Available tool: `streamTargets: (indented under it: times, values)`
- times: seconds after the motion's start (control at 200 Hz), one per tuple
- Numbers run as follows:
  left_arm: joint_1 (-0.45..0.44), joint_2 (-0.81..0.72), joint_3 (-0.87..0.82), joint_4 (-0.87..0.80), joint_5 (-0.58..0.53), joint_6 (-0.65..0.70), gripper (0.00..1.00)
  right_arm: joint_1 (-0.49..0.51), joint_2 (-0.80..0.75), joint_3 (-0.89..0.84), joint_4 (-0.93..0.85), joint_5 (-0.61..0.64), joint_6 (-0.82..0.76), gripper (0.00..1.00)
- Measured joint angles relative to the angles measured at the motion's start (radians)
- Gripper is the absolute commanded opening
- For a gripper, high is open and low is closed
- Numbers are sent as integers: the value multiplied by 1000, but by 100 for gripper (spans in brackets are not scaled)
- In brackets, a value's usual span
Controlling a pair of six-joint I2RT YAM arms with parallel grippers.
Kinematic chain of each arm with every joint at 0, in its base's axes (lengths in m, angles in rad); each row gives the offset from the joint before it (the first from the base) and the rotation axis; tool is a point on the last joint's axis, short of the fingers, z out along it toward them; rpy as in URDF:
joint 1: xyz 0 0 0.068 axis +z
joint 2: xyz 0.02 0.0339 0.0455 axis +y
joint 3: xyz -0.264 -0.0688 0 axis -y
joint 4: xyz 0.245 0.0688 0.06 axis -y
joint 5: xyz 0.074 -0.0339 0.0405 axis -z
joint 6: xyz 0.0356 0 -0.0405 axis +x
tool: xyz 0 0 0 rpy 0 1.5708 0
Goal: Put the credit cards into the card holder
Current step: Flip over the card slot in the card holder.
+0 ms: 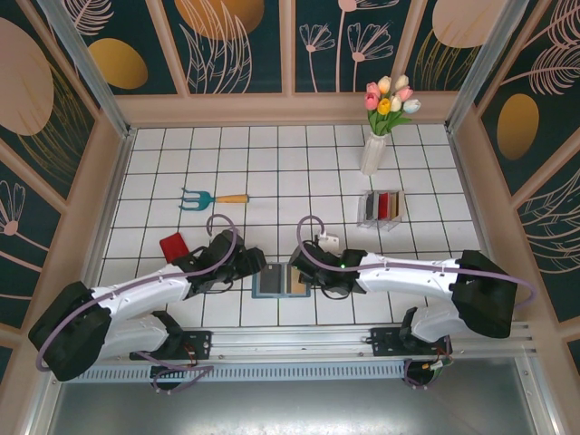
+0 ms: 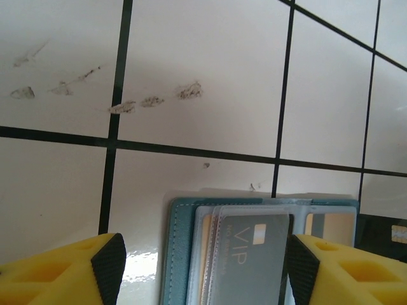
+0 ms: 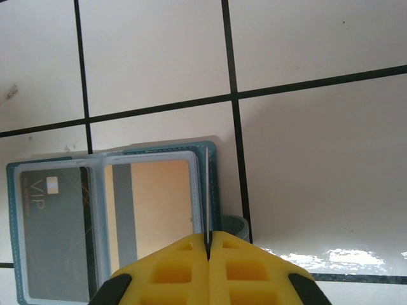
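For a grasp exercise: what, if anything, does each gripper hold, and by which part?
The right gripper pinches a thin sheet by its near edge, edge-on over the card holder; card or sleeve, cannot be told. The left gripper is open, holding nothing.

Lab booth: tiled table (image 1: 181,163), patterned walls (image 1: 236,45)

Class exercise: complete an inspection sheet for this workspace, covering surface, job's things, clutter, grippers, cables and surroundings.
Surface: white tiled table, grey smudges on a few tiles.
Job's things: teal card holder open, holding a grey VIP card and a tan card; red card loose; other cards in a clear rack.
Clutter: garden hand rake, vase of tulips.
Grippers: left gripper open at the holder; right gripper shut on a thin sheet seen edge-on.
Cables: purple cables loop over both arms.
Surroundings: leaf-patterned wall panels.
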Motion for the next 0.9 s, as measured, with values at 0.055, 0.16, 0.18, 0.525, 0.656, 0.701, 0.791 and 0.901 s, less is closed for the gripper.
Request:
streamTargets:
  times: [0.055, 0.16, 0.18, 0.525, 0.656, 0.701, 0.791, 0.901]
  values:
    - [0, 4, -5, 1, 9, 0, 69, 0, 0, -10, 11, -1, 0, 0]
    - [0, 17, -15, 16, 21, 0, 68, 0, 8, -18, 35, 0, 0, 0]
    - [0, 21, -16, 19, 25, 0, 67, 0, 10, -18, 42, 0, 0, 0]
    - [5, 85, -23, 74, 67, 0, 55, 0, 19, -14, 67, 2, 0, 0]
    - [5, 95, -24, 95, 75, 0, 52, 7, 19, 9, 60, 1, -13, 0]
    - [5, 97, -25, 100, 77, 0, 52, 11, 19, 24, 54, 3, -18, 0]
    - [6, 98, -27, 105, 78, 0, 51, 19, 20, 60, 48, 3, -26, 0]
    - [6, 99, -28, 106, 78, 0, 48, 29, 27, 101, 45, 2, -44, 0]
